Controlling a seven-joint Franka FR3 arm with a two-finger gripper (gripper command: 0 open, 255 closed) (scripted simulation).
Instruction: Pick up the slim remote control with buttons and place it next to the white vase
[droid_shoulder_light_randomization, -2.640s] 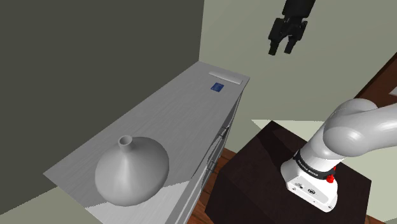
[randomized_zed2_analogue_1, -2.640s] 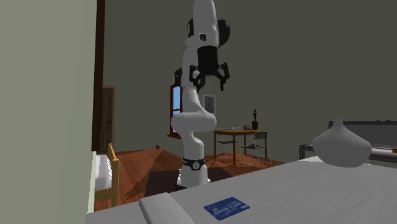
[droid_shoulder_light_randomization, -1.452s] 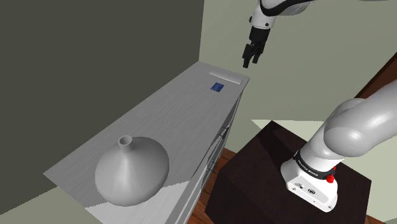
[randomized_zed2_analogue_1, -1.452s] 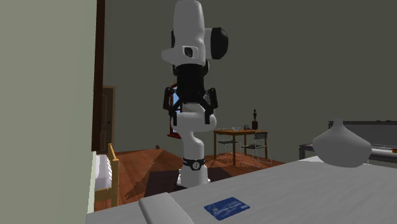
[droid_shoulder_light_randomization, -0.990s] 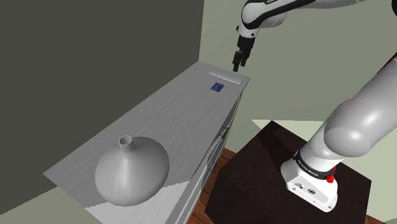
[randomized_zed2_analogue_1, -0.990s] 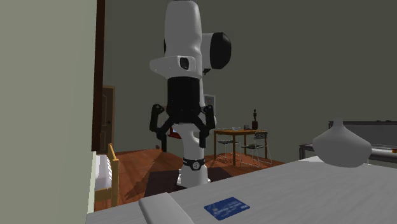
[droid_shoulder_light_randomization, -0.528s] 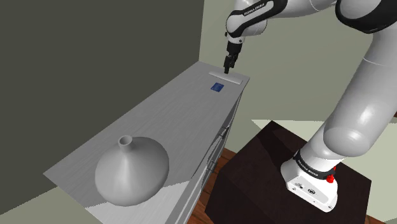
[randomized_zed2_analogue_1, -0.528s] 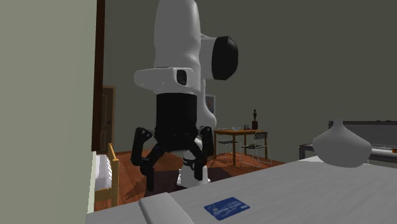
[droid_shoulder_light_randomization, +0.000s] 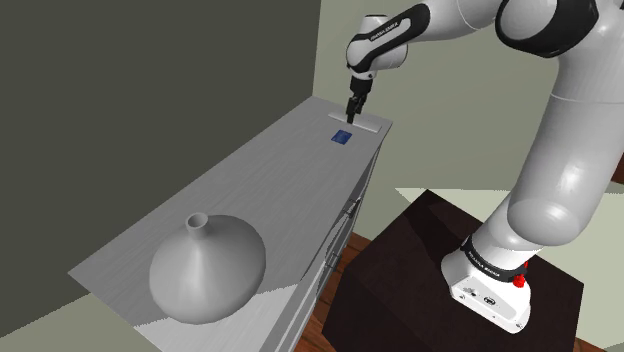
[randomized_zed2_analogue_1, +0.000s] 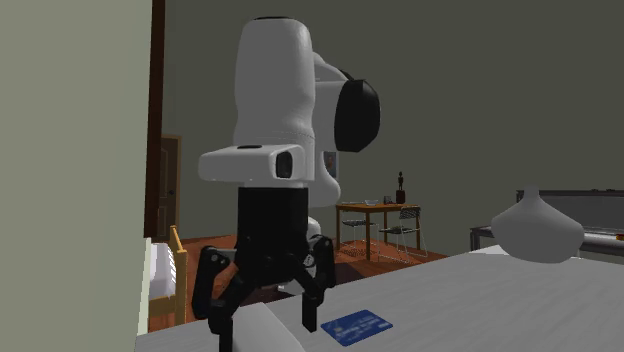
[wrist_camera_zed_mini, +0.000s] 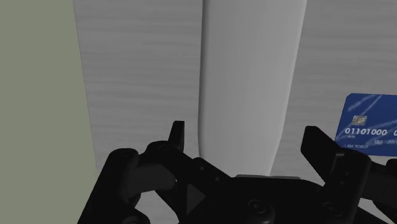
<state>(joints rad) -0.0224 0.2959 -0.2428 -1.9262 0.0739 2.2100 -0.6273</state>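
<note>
Two black fingers of the gripper stand spread wide over the slim, plain pale-grey remote control, holding nothing.

Shoulder view: the remote lies at the far end of the grey dresser top, just beside a small blue card and well apart from the wide-bodied, narrow-necked pale vase. Second exterior view: the fingertips hang on either side of the remote. Wrist view: the remote runs between the parted fingers, neither one touching it.

The wrist view's edges cut off the remote and blue card.
</note>
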